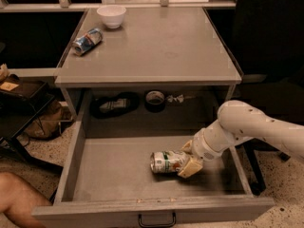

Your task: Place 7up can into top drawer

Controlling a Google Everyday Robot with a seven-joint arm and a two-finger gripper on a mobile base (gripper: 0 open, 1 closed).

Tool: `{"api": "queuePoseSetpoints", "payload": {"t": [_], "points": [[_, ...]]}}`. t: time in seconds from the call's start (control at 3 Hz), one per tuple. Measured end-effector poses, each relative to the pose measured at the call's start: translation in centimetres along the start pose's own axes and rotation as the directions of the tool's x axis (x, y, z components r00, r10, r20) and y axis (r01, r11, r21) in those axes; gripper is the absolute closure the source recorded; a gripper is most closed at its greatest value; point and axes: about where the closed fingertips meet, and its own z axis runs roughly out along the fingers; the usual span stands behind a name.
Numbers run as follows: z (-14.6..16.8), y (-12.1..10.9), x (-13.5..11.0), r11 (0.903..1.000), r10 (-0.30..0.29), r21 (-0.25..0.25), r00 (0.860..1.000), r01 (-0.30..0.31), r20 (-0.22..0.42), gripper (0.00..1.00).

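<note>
The 7up can [166, 161], white with green bands, lies on its side on the floor of the open top drawer [76, 156], right of the middle. My gripper [186, 157] comes in from the right on a white arm [251, 127]. Its tan fingers [191, 166] sit in front of and behind the can's right end and are opening. The drawer's small black handle [156, 220] shows at the bottom edge of the front panel.
On the grey tabletop [161, 51] lie a blue and silver can [87, 41] and a white bowl [111, 15]. At the back of the drawer, a tape roll [155, 100] and a dark object [114, 105] sit in shadow. A person's knee [19, 198] is at the lower left.
</note>
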Motion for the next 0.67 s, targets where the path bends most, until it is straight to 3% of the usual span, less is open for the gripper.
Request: {"api": "queuePoseSetpoints", "payload": {"t": [0.67], "points": [[0.01, 0.0, 0.0, 1.0, 0.0, 0.0, 1.0, 0.0, 0.0, 0.12]]}}
